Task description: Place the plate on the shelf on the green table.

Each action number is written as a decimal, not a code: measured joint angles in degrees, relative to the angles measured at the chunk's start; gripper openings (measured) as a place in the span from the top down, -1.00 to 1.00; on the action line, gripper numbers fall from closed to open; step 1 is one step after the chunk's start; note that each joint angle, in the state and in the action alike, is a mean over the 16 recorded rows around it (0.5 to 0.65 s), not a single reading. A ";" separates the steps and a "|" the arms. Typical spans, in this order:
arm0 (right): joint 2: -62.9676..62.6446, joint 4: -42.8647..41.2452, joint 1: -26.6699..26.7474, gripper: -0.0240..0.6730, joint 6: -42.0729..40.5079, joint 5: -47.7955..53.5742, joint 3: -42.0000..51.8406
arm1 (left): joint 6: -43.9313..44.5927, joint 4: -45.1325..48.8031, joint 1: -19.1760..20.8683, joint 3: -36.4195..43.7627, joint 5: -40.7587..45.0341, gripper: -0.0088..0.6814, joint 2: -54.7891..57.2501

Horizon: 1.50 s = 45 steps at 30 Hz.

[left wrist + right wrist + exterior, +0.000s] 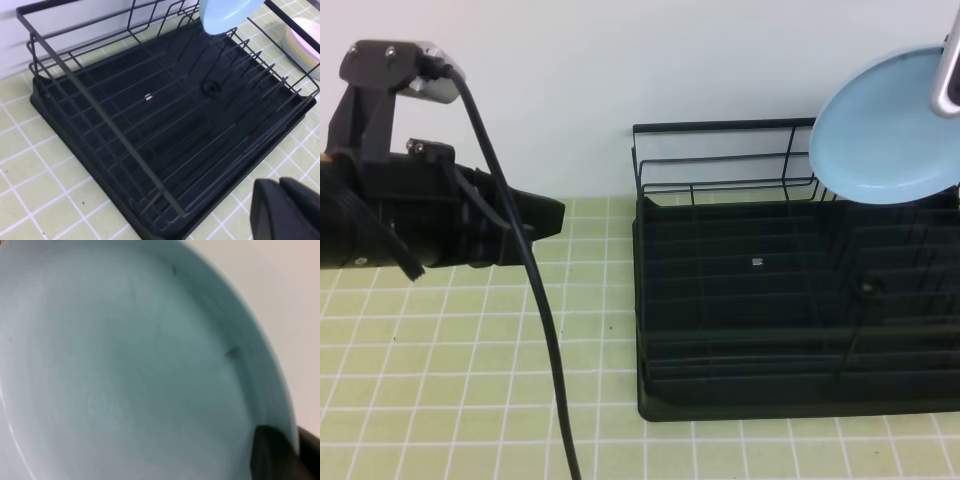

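Exterior high view: left gripper [552, 216], black jaws pressed together and empty, hovers over the pale yellow-green tiled table [440, 380], well left of the black wire dish rack [790, 330]; the round light blue plate [885, 125] hangs tilted above the rack's right rear corner.

Left wrist view: the plate's lower edge sits over the wire dividers [250, 60].

Right wrist view: right gripper [290, 450] pinches the plate's rim.

left claw [286, 210]: closed, raised | right claw [280, 452]: clamped, raised
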 joint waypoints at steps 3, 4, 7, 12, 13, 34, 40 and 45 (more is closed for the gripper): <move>-0.09 1.11 0.00 0.87 -0.90 -0.05 -0.03 | 0.00 -0.02 0.00 0.00 0.00 0.98 0.00; -0.11 1.33 0.00 0.87 -1.15 0.02 -0.03 | 0.00 -0.02 0.00 0.00 0.00 0.98 0.00; -0.16 2.19 0.00 0.87 -2.23 0.27 -0.03 | 0.00 -0.02 0.00 0.00 0.00 0.98 0.00; -0.20 4.17 0.00 0.87 -4.64 0.63 -0.03 | 0.00 -0.02 0.00 0.00 0.00 0.98 0.00; -0.20 4.57 0.00 0.87 -5.20 0.71 -0.03 | 0.00 -0.02 0.00 0.00 0.00 0.98 0.00; 1.92 10.57 0.00 0.88 -13.80 1.81 0.19 | 0.00 0.27 0.00 0.00 -0.18 0.98 -0.03; 3.72 11.90 0.00 0.88 -15.62 2.09 0.31 | 0.00 0.41 0.00 0.00 -0.55 0.98 -0.04; 5.56 12.42 0.00 0.88 -16.03 2.18 0.31 | 0.00 0.30 0.00 0.00 -1.11 0.98 -0.04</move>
